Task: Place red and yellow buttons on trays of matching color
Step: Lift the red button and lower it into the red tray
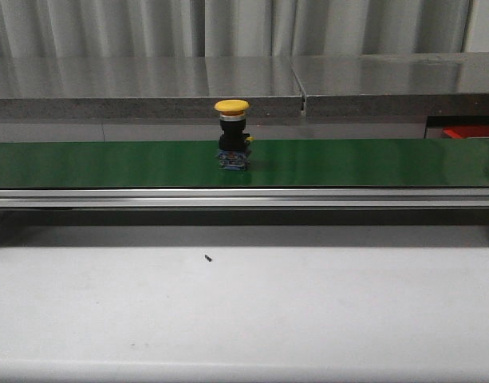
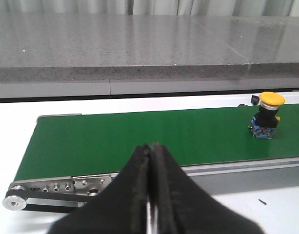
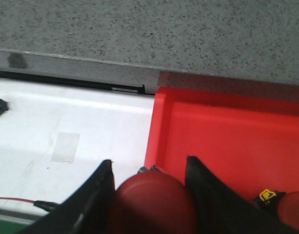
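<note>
The yellow button point(image 1: 231, 134) stands upright on the green conveyor belt point(image 1: 108, 163), near the middle of its length in the front view. Its yellow cap is on top, then a black body and a small blue base that touches the belt. In the left wrist view the same button point(image 2: 268, 115) is seen far along the belt, well apart from the left gripper point(image 2: 151, 195).

The red button point(image 3: 153, 202) is held by the right gripper point(image 3: 150, 195). Its rounded red cap fills the space between the two dark fingers point(image 3: 93, 197), which press on it from both sides. The gripper holds it at the edge of the red tray point(image 3: 227, 141), partly over the rim and partly over the white table point(image 3: 66, 126); how high it is above the tray I cannot tell. At the corner of this view, inside the tray, there is another red rounded piece point(image 3: 293, 207) with a small yellow and black part point(image 3: 267, 196) beside it. It is possibly a second button, but it is cut off by the frame.

The left gripper is pressed together, its two black fingers touching along a thin line and holding nothing. It hovers near the end of the belt, where the metal roller point(image 2: 15, 202) and the side rail are visible.

A small dark speck point(image 1: 207, 258) lies on the white table in front of the conveyor. Behind the belt runs a grey stone counter point(image 1: 140, 80).
</note>
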Motion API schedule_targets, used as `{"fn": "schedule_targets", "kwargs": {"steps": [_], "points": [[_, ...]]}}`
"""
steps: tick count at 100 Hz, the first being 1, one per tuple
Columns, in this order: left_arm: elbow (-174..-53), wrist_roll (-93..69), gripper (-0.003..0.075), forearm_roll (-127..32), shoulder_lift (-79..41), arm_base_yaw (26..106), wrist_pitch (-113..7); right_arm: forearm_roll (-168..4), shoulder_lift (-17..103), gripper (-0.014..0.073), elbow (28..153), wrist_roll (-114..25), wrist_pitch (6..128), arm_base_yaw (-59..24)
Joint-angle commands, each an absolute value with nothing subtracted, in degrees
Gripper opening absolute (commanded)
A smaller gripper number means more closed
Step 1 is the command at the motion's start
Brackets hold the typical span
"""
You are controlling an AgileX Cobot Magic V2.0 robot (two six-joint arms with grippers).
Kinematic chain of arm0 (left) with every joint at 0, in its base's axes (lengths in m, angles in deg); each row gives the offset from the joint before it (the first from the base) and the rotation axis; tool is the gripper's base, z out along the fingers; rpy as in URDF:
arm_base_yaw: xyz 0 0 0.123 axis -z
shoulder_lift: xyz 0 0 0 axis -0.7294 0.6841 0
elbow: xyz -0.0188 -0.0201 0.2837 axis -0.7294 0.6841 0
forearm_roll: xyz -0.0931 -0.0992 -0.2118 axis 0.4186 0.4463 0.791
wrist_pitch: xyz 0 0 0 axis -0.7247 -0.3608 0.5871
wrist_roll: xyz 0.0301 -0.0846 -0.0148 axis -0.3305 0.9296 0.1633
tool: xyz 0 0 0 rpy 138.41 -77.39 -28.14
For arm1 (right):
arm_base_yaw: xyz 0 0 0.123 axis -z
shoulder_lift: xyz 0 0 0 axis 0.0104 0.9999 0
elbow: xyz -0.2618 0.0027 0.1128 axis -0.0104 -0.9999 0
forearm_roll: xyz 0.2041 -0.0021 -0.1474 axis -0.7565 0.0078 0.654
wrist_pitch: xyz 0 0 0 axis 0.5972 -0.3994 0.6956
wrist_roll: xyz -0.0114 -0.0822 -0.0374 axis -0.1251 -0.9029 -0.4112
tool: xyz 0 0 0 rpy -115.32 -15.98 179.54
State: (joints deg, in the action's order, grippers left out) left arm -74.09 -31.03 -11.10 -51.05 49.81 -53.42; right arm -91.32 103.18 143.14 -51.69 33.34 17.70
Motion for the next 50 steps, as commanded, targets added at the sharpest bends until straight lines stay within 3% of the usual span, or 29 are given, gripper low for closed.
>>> {"fn": "schedule_targets", "kwargs": {"steps": [1, 50], "points": [[-75.72, -30.44, -0.0019, -9.8, -50.83, 50.33, -55.39, -92.33, 103.98, 0.0157, 148.3, -51.09, 35.33, 18.47], [-75.72, -30.44, -0.0019, -9.8, -50.83, 50.33, -55.39, -92.33, 115.98, 0.0157, 155.3, -49.47, 38.76, 18.67]]}}
